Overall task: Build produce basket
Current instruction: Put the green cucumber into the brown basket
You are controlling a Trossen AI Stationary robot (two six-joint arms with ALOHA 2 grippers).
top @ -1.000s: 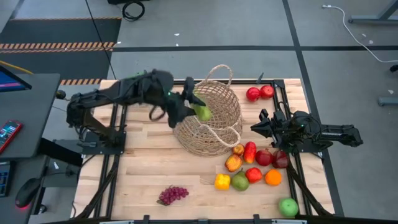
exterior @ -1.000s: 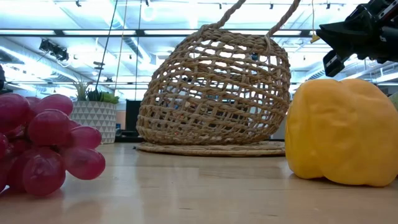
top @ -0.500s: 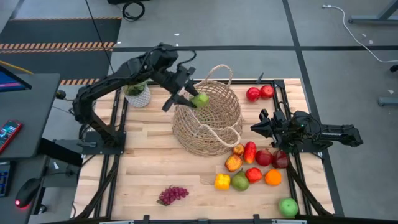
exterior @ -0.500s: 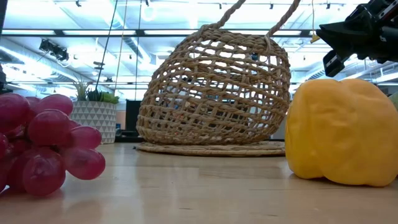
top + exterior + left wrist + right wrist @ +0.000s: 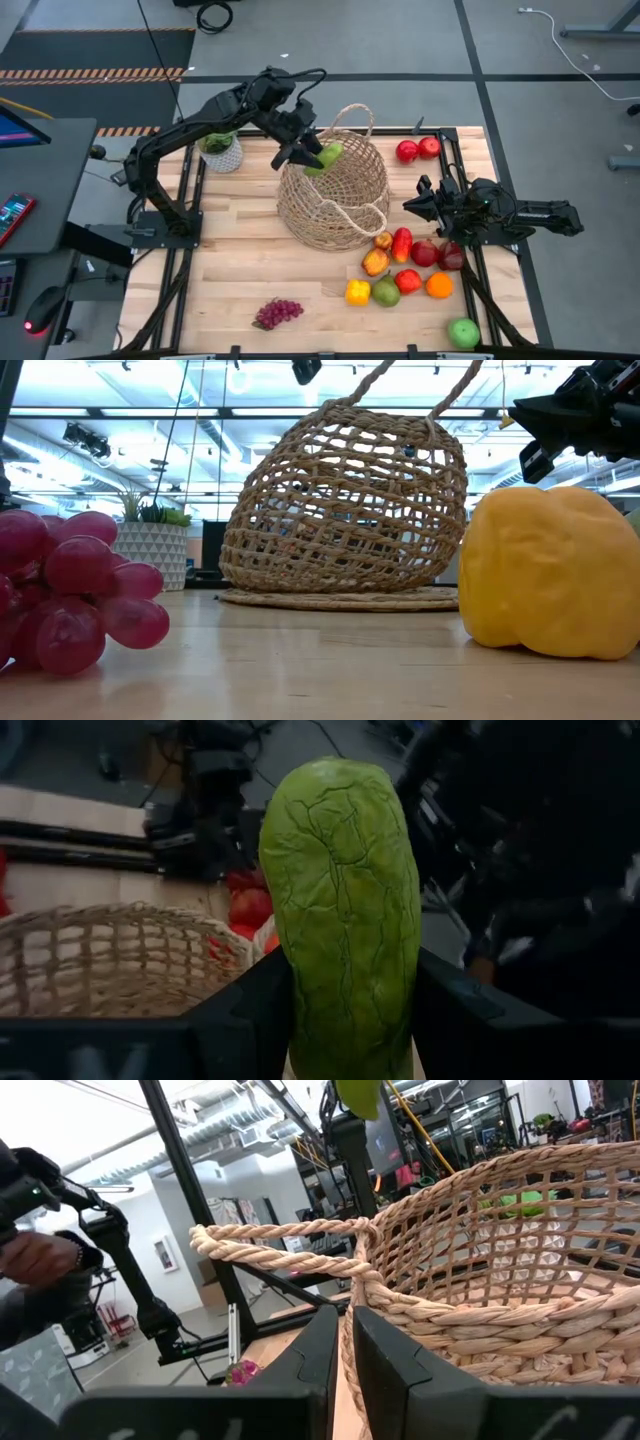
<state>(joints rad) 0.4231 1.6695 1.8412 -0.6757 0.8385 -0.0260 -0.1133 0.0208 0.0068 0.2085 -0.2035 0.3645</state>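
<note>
Carrying a green cucumber [image 5: 327,156] over the basket [image 5: 336,205].
Left gripper [image 5: 310,152] clamped on the cucumber, held high above the far-left rim, likely for dropping in; right gripper [image 5: 428,203] waiting right of the basket, fingers nearly closed, empty; remaining produce [image 5: 405,268] piled near-right.

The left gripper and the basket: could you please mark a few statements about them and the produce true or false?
1. The left gripper holds a green cucumber above the basket. True.
2. The grape bunch lies inside the basket. False: it lies on the table, near the front edge.
3. The right gripper holds a red apple. False: it holds nothing and sits beside the basket.
4. A yellow pepper lies on the table among other produce. True.
5. The plant pot stands by the table's far left corner. True.
</note>
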